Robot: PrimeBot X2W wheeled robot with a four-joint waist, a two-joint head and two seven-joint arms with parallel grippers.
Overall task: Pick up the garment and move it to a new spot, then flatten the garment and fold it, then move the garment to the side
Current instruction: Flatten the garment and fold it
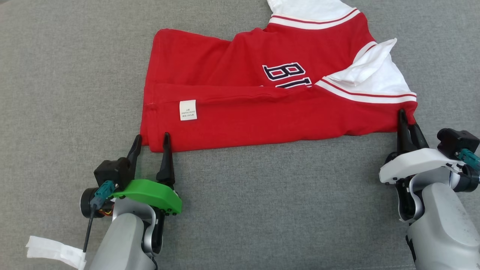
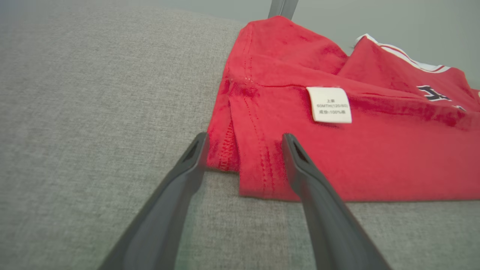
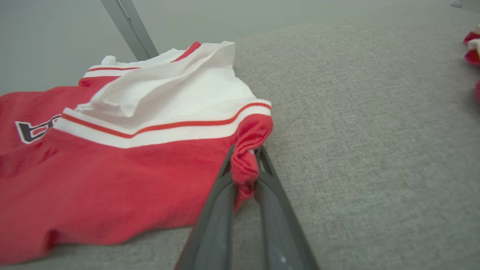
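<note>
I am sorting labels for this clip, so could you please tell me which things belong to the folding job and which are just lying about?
Job: shirt; left pincer, open at one corner; right pincer, shut on another corner.
Lying about: white scrap; red-and-white bundle; metal post.

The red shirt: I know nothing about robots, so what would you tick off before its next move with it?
1. Right gripper shut on the shirt's corner: ok, red cloth is bunched between its fingers.
2. Left gripper gripping the other near corner: not ok, it is open, with a finger on either side of that corner.
3. Right grip catches all the layers: cannot tell.
4. Shirt lying flat: not ok, the white sleeve is rumpled.
5. Near edge folded over: ok, it covers part of the print and the label faces up.
</note>
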